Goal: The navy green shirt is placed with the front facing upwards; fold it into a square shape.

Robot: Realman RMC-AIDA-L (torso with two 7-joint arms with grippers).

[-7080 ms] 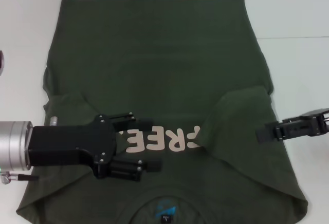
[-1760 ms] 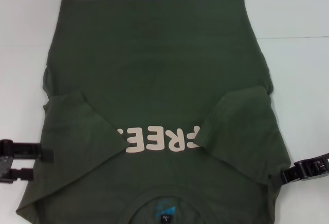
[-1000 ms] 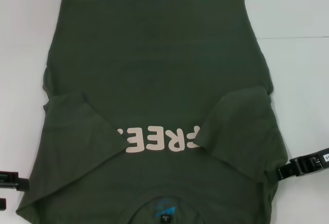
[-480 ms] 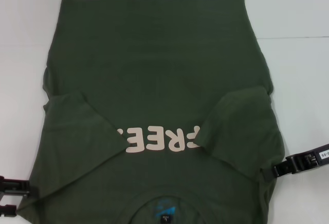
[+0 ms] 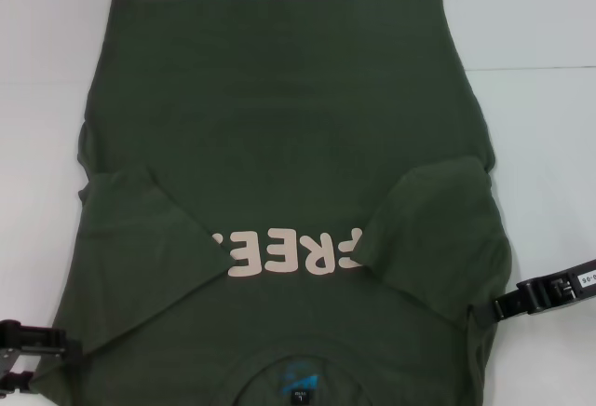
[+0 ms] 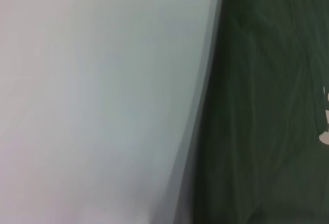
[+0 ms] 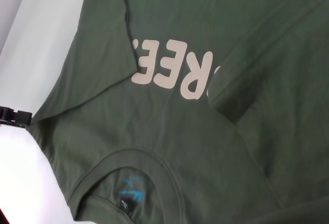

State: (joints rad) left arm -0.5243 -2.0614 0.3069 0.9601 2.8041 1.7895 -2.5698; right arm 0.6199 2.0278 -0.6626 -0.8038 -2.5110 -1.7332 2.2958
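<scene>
Two sleeves of the navy green shirt [image 5: 279,145] are already folded inward over the chest; the garment lies flat, face up, filling most of the head view from the upper centre to the bottom edge. It rests on the white table [image 5: 540,15], which shows along the top, left and right margins of the frame.

The folded left sleeve [image 5: 140,229] sits at lower left and the folded right sleeve [image 5: 438,229] at lower right, each covering an end of the pale "FREE!" lettering [image 5: 293,255] at lower centre. The collar with its blue neck label [image 5: 298,378] lies at the bottom centre edge.

The right gripper [image 5: 491,309] is at the lower right, its tip touching the shirt's side edge near the shoulder. Its fingers are pinching cloth. The left gripper [image 5: 56,345] is at the lower left corner, against the opposite shoulder edge; its two fingers appear spread, with the cloth edge at their tips.

Step in hand, as judged: taking hold of both shoulder corners for the lengthwise fold. The next move calls for a firm pinch at the left gripper's corner, then an even lift carrying the collar end toward the hem at the top of the frame.
</scene>
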